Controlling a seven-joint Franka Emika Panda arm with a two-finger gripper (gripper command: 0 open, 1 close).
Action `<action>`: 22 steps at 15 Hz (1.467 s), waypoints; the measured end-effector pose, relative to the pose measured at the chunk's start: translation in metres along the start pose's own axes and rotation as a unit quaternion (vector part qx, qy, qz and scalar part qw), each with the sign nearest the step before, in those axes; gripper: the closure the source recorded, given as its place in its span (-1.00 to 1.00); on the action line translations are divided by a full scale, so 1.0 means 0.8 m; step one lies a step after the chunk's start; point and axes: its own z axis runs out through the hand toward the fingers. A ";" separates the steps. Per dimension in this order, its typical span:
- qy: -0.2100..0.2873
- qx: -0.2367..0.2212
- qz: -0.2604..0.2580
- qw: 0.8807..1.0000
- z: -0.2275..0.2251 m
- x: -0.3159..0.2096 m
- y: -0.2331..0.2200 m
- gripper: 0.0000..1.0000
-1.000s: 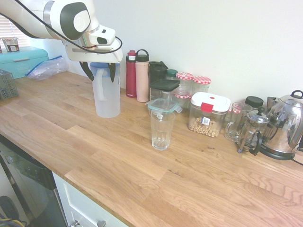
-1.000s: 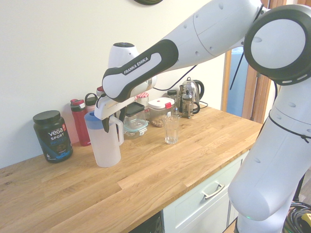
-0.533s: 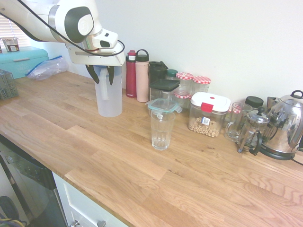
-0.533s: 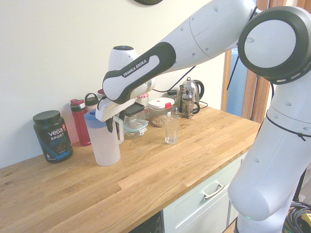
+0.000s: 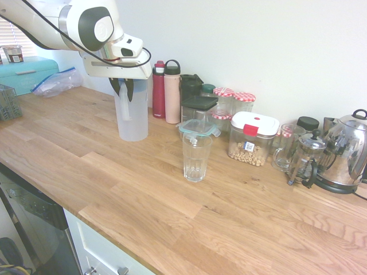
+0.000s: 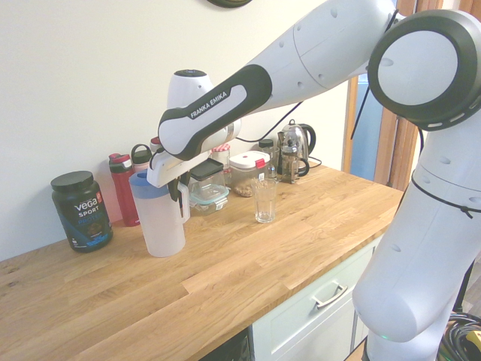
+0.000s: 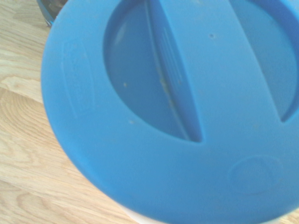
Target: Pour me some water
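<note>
Wrist view is almost filled by the pitcher's blue lid (image 7: pixel 187 107): a round plastic disc with two sunken halves and a raised bar across the middle, faint moulded marks near its rim, and a few small specks on it. Wood grain of the table (image 7: pixel 23 154) shows beside it.

In the first exterior view, the bare front of the table (image 5: pixel 172 217) comes nearest. Further in stands an empty clear glass (image 5: pixel 196 157), upright, well apart from the pitcher (image 5: pixel 131 112). The pitcher is a tall, frosted, translucent white jug standing upright on the table, its handle (image 6: pixel 183 203) showing in the second exterior view on the side toward the glass. The tool (image 5: pixel 124 87) sits at the pitcher's top, its dark fingers (image 5: pixel 129 89) drawn close together around the handle's upper part; it appears to grip the handle, though the contact itself is partly hidden.

Behind the pitcher, along the wall, stand a red bottle (image 5: pixel 158 90) and a pink bottle (image 5: pixel 172 93), then a row of jars (image 5: pixel 235 103), a white-lidded container (image 5: pixel 252 139) and a kettle (image 5: pixel 344 152). In the second exterior view a dark Vega tub (image 6: pixel 81 210) stands near the pitcher on the side away from the glass.
</note>
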 end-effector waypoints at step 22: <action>0.023 0.001 -0.137 0.990 -0.257 0.063 0.150 1.00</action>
